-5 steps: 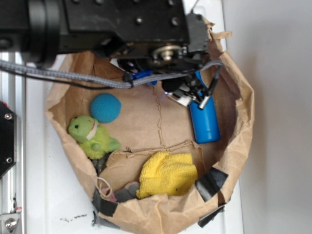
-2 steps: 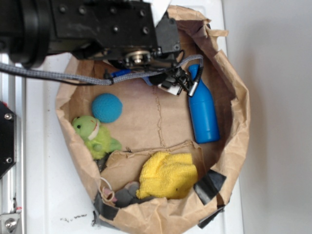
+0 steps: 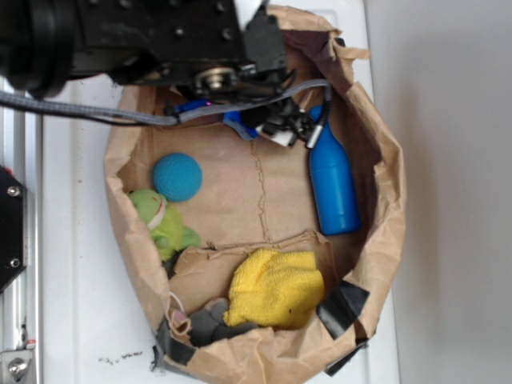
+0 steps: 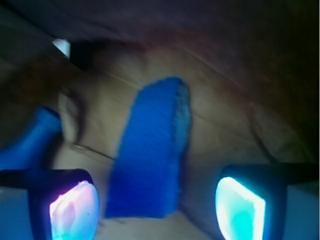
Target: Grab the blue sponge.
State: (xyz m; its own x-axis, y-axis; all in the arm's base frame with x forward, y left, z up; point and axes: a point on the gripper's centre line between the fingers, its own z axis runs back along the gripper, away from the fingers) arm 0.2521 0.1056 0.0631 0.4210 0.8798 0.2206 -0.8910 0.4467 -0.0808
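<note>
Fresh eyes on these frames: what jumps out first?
In the wrist view, the blue sponge fills the middle, lying between the open gripper fingers with nothing closed on it. In the exterior view, the black arm hangs over the top of a crumpled brown paper bag. Inside the bag, the yellow cloth at the bottom, the blue bottle on the right and the teal ball on the left stand out.

A lab test bench: aluminium rail, white tabletop, taped paper bag of props.
</note>
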